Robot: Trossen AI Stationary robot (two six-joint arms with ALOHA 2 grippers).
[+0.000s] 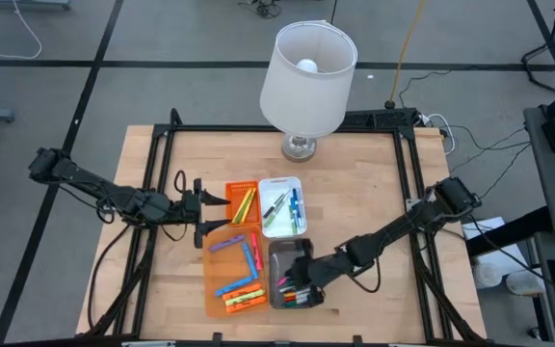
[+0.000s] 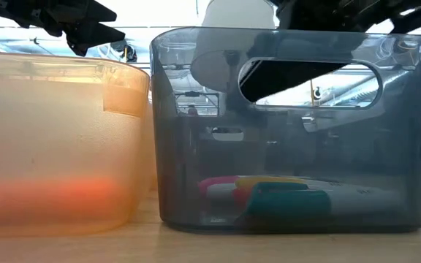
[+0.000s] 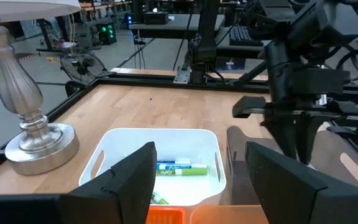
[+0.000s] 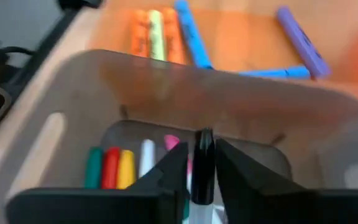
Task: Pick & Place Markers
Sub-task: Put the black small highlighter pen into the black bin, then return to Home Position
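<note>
Coloured markers lie in four trays. In the high view the large orange tray (image 1: 222,281) holds purple, blue, pink and orange ones, and the small orange tray (image 1: 233,189) yellow and green ones. The white tray (image 1: 270,183) holds green and blue markers (image 3: 179,168). The grey tray (image 1: 276,253) holds several on its floor (image 4: 118,167). My right gripper (image 1: 302,273) hangs over the grey tray, shut on a black marker (image 4: 203,163). My left gripper (image 1: 225,214) is open, level, at the left edge of the orange trays, and its fingers (image 3: 129,171) point toward the white tray. My right gripper (image 4: 202,154) pinches the black marker between its two fingers, with the marker's end (image 4: 204,134) sticking out past the fingertips. The marker lies along the fingers, not across them. It is lifted clear above the markers on the grey tray's floor.
A white-shaded lamp (image 1: 306,69) stands on its silver base (image 3: 36,140) at the table's far edge, just behind the white tray. Black frame rails (image 1: 408,183) run along the table's sides. Bare wood (image 1: 374,207) lies to the right of the trays.
</note>
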